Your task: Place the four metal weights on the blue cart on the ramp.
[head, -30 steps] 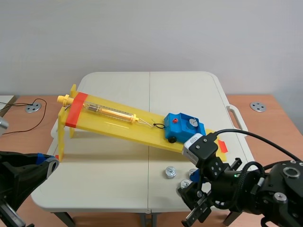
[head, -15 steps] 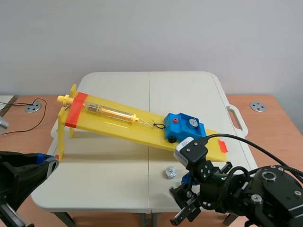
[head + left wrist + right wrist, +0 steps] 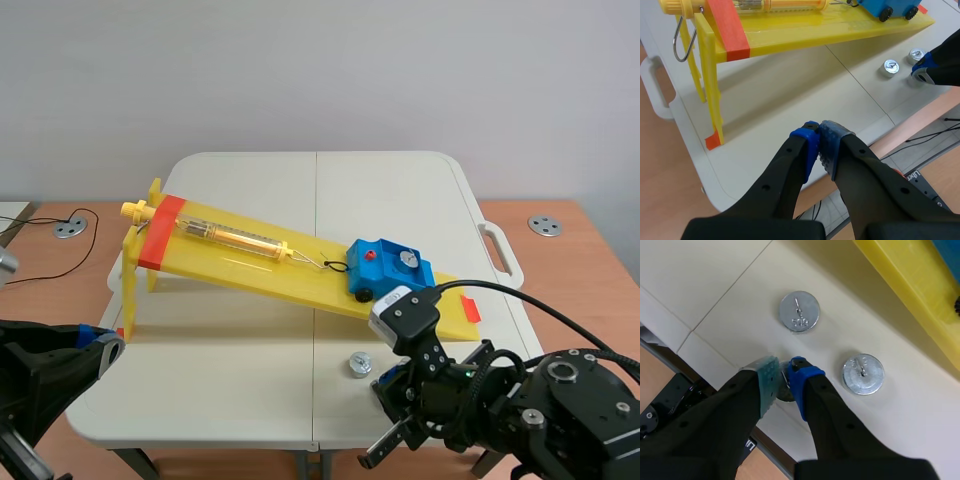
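Right gripper [image 3: 784, 374] is pinching the near weight [image 3: 786, 392] at the table's [image 3: 715, 285] front edge. Only a sliver of metal is showing between the pads, so the hold is probably made, though I cannot confirm contact. Left gripper [image 3: 819, 142] is hanging clenched on nothing, well apart from the ramp [image 3: 790, 30].

Two more weights [image 3: 799, 311] are lying just ahead of the right fingers, one [image 3: 863, 373] close beside the blue-padded finger. A fourth weight [image 3: 406, 259] is sitting on the blue cart [image 3: 375, 272], low on the ramp.

Judgement: lifting straight up first is looking wise, to avoid nudging the neighbour, then setting down softly on the cart's bare deck so it is not rolling.

Table edge is running a little behind the fingers, so a slip is likely meaning a drop to the tabletop. Open tabletop is lying between the weights and the ramp's yellow lip, and the cart's near side is looking unobstructed.
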Robot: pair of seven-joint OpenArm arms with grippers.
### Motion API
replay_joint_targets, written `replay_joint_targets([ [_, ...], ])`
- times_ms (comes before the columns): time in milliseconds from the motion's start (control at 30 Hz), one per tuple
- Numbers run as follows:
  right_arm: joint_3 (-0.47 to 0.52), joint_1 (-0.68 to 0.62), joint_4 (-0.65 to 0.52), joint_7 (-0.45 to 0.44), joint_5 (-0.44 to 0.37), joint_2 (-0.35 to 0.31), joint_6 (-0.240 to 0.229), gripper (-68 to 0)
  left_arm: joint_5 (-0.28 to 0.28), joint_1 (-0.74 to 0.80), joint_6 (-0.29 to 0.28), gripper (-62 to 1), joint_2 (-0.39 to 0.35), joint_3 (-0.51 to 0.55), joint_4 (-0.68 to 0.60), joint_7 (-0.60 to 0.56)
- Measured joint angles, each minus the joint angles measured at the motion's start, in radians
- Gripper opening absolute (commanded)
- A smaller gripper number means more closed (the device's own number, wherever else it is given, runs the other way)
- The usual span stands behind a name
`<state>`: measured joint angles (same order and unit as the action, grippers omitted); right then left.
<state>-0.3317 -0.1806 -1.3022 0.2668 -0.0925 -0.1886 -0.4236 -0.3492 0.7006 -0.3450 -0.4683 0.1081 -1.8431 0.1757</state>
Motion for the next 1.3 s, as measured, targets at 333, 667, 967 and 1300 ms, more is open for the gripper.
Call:
replay_joint_targets([
  [333, 0.000, 0.000, -0.004, 0.005, -0.010, -0.004, 0.017, -66.8, 0.000, 0.000, 0.000, -58.2, 0.000, 0.000, 0.000, 0.000],
  [667, 0.158, -0.108, -0.238, 0.105, -0.224, -0.061, -0.004, -66.9, 0.000, 0.000, 0.000, -58.2, 0.000, 0.000, 0.000, 0.000],
  [967, 0.433, -0.172, -0.406, 0.186, -0.526, -0.061, -0.102, -66.9, 0.000, 0.000, 0.000, -58.2, 0.000, 0.000, 0.000, 0.000],
  [1300, 0.533, -0.089, -0.396, 0.205, -0.587, 0.008, -0.116, -66.9, 0.000, 0.000, 0.000, -58.2, 0.000, 0.000, 0.000, 0.000],
])
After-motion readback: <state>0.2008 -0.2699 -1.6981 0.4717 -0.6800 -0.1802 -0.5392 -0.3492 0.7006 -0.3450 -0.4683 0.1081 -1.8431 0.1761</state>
